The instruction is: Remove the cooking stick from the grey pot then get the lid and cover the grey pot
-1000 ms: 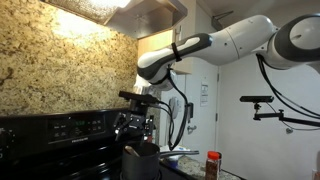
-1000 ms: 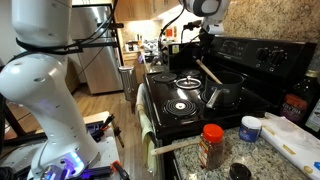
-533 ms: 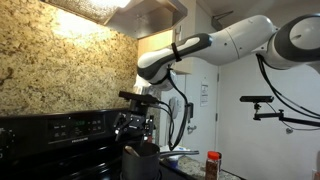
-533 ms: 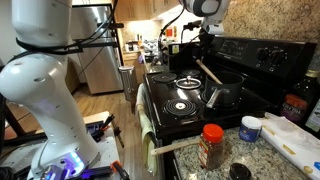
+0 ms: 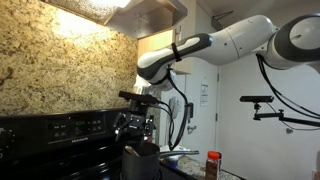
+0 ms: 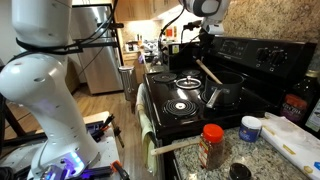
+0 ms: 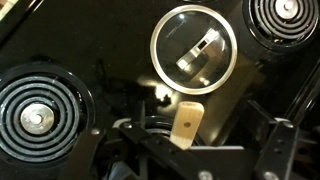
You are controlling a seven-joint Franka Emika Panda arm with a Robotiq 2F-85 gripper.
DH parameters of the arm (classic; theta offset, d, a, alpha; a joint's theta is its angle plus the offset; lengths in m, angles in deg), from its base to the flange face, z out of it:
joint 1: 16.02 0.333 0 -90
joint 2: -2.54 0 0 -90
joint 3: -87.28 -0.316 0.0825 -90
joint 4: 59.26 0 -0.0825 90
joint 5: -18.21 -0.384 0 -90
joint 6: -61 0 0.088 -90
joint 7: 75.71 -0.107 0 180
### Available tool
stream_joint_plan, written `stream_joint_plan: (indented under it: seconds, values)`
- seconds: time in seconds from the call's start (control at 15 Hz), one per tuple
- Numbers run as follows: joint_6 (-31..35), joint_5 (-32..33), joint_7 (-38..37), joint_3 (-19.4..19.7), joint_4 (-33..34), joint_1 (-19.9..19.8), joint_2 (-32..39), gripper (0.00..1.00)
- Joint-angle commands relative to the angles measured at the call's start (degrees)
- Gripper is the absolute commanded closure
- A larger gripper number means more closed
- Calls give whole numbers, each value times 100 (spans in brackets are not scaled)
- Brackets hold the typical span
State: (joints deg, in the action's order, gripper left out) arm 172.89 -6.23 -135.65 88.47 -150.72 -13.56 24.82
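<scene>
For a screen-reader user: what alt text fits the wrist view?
Looking down on a black stovetop: the cooking stick shows its pale tip near the camera, the round lid lies higher in the picture, with coil burners at left and upper right.

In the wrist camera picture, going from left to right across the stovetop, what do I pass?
coil burner → lid → second coil burner. The tip of the cooking stick lies below the lid in the picture and overlaps it sideways, so it is left out of the order.
</scene>
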Motion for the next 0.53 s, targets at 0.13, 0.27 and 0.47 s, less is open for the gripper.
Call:
stream_joint_plan:
  seconds: [0.13,0.27,0.47]
  values:
    - [-9,18,-12,-38,11,-34,1,0]
    - [-9,18,-12,-38,11,-34,1,0]
    - [10,161,-156,14,88,3,42,0]
